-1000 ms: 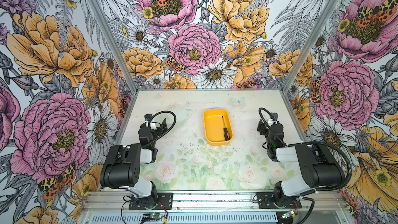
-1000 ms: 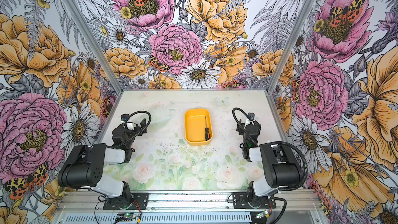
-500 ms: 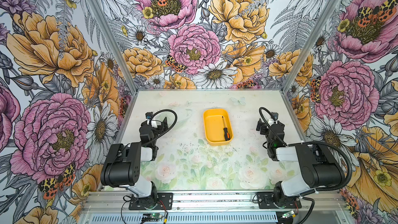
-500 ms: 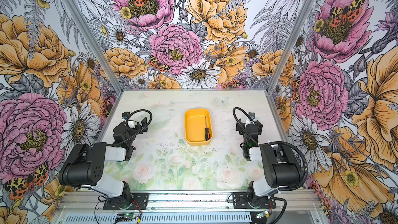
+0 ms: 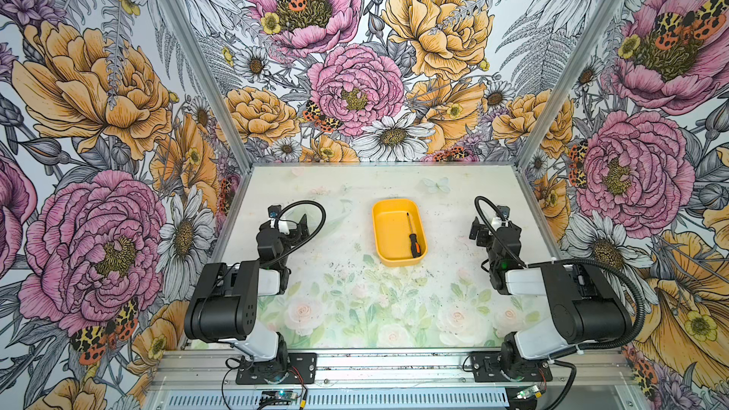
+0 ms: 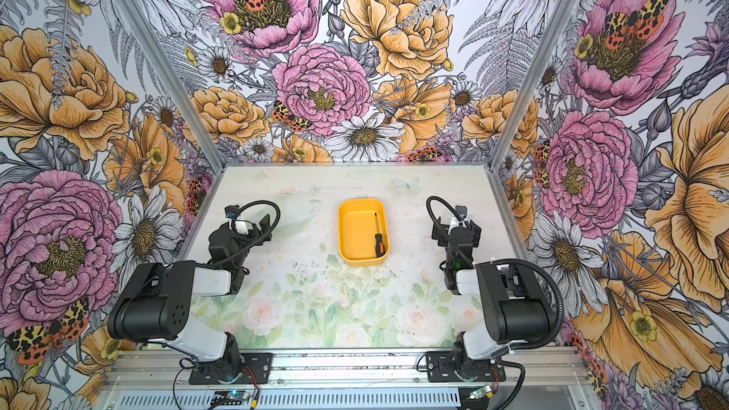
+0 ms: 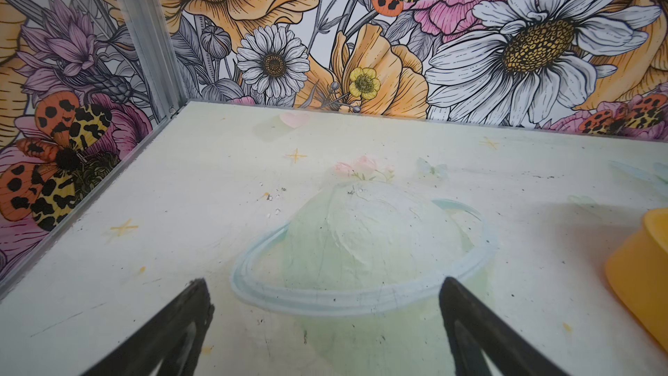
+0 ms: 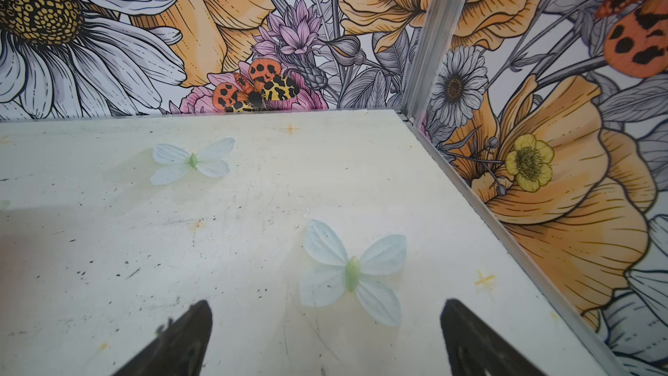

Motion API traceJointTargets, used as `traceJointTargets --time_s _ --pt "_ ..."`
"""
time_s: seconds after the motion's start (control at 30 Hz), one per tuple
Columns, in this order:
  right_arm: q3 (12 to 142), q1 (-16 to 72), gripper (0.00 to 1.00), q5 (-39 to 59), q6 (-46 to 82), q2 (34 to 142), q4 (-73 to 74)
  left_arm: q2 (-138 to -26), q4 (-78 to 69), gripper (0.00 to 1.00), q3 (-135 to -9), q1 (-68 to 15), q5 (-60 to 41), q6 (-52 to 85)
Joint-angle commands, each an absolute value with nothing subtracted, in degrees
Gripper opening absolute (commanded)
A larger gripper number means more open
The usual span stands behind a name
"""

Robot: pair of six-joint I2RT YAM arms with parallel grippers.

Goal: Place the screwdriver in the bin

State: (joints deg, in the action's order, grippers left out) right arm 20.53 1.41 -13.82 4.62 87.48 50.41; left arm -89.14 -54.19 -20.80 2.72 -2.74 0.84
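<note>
Screwdriver [image 5: 412, 236]: lies flat inside bin [image 5: 388, 226], near its right wall, handle toward the robot | Left tool [image 7: 323, 280]: wide, empty | Right tool [image 8: 326, 301]: wide, empty, well apart from bin | Step: placement looks complete; park both arms without nudging the bin.

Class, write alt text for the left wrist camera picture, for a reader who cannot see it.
The left gripper, jaws open and empty, points across a pale, scuffed table toward a corner where flower-patterned walls meet. Part of a yellow bin shows at one edge of the picture.
</note>
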Motion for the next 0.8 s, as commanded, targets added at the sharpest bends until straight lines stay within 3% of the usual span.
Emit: traceJointTargets --time_s 0.0,0.77 --pt "21.7 1.1 0.99 -13.6 4.8 87.8 51.1 -88.9 -54.1 0.99 -21.6 2.2 -1.4 -0.4" --pt "21.7 1.1 0.99 -13.6 4.8 88.0 51.1 -88.9 -54.4 0.99 -21.4 1.7 -0.1 -0.6"
